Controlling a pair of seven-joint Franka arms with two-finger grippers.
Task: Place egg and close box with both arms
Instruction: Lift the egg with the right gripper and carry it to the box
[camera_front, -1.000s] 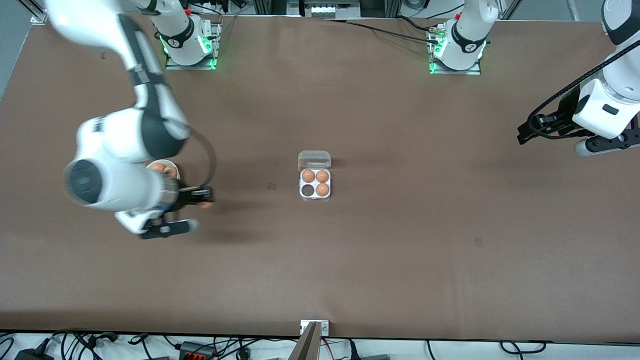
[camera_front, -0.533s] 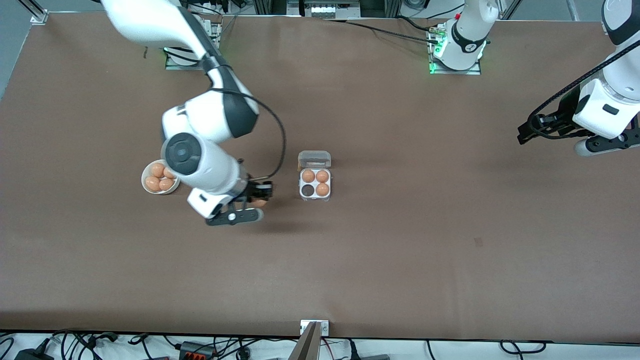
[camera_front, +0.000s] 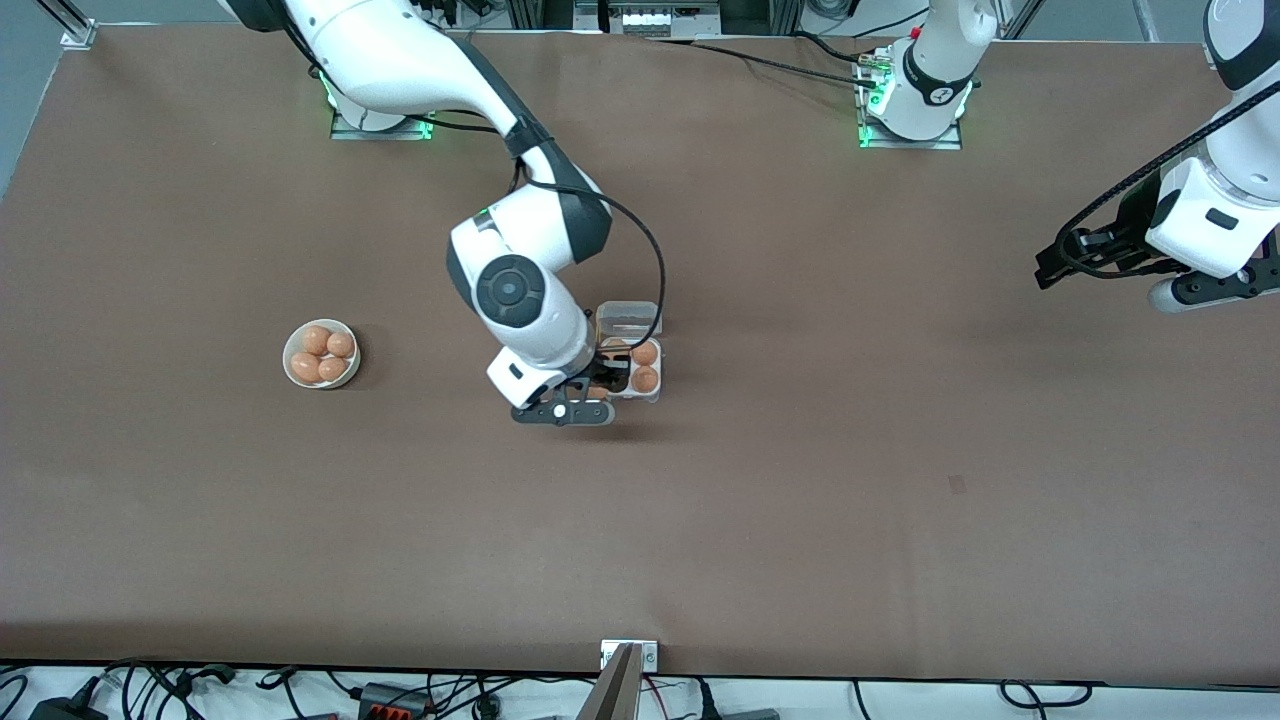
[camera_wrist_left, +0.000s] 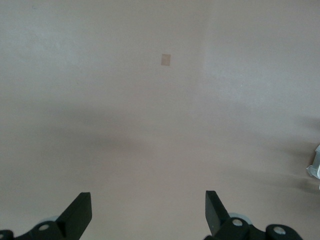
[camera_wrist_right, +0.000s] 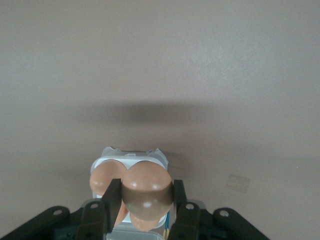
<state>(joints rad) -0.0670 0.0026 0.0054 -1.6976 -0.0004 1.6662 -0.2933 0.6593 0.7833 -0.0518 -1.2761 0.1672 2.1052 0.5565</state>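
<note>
My right gripper (camera_front: 607, 378) is shut on an orange-brown egg (camera_wrist_right: 146, 186) and holds it over the box (camera_front: 658, 392), above the cell nearest the front camera at the right arm's end. The box lies open at mid-table, its clear lid (camera_front: 630, 316) folded back toward the robots' bases. Two eggs (camera_front: 645, 366) show in its cells; the rest is hidden by my gripper. In the right wrist view the box's whitish rim (camera_wrist_right: 112, 153) and seated eggs (camera_wrist_right: 102, 181) show around and under the held egg. My left gripper (camera_front: 1052, 266) waits, open and empty (camera_wrist_left: 147, 212), at the left arm's end.
A round white bowl (camera_front: 287, 357) with several eggs stands toward the right arm's end of the table, level with the box. A small tape mark (camera_wrist_left: 165, 59) is on the brown table. Cables run along the table's edge nearest the front camera.
My right arm has carried the egg from beside the bowl across the table to over the box. The left arm has not moved.
</note>
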